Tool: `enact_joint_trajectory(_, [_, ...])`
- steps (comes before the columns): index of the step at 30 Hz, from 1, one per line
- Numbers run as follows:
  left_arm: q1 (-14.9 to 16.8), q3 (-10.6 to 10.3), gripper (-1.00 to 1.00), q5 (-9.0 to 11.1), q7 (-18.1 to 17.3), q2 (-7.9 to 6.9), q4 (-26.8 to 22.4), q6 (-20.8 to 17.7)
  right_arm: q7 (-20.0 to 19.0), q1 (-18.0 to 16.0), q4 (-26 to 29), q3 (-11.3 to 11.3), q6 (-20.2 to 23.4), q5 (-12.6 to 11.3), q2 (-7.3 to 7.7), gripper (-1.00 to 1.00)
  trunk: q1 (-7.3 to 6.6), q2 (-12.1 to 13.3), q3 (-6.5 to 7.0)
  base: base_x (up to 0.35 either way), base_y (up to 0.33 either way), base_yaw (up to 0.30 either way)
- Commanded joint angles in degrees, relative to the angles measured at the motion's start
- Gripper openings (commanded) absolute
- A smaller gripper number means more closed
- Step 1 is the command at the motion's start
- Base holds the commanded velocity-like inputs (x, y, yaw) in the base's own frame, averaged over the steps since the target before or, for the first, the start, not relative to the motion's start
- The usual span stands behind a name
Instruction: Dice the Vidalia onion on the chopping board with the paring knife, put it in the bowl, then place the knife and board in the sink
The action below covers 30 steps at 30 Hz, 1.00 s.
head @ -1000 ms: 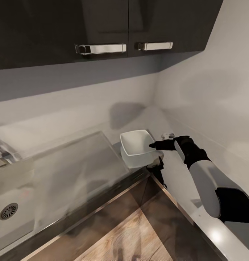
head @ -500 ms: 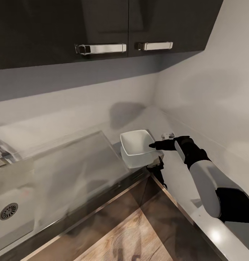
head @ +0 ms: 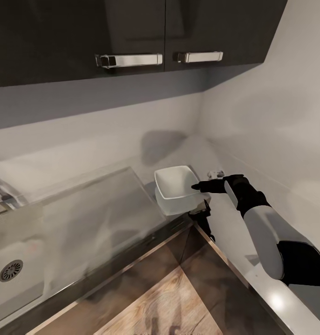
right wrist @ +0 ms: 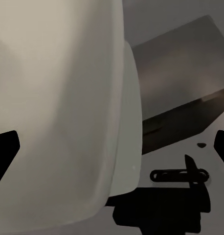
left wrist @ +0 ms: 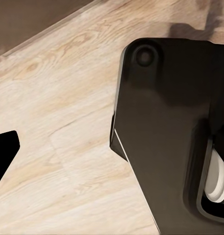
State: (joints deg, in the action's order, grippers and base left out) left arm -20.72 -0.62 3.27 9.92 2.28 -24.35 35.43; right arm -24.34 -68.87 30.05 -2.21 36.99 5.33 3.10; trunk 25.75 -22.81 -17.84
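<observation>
Bowl (head: 175, 188): white, square, rounded corners, flared sides, on countertop (head: 234, 232).

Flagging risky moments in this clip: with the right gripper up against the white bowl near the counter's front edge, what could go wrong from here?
1. The bowl sits near the countertop's front edge, with the right gripper at its rim; a sideways nudge could push it toward the floor.
2. In the right wrist view the bowl wall lies between widely spread fingertips, so closing off-centre may tip it rather than grip it.
</observation>
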Motion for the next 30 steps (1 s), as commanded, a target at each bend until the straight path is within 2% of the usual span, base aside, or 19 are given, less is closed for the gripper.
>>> enact_joint_trajectory(1, [0.0, -0.1, 1.00, 0.3, 0.0, 0.00, -0.1, 0.1, -0.4, 0.0, 0.0, -0.2, 0.2, 0.6, -0.03, 1.00, 0.03, -0.1, -0.15, 0.000, 0.000, 0.000])
enact_joint_trajectory(30, [0.0, -0.1, 1.00, 0.3, 0.0, 0.00, -0.1, 0.1, -0.4, 0.0, 0.0, -0.2, 0.2, 0.6, -0.10, 1.00, 0.03, -0.1, -1.80, 0.000, 0.000, 0.000])
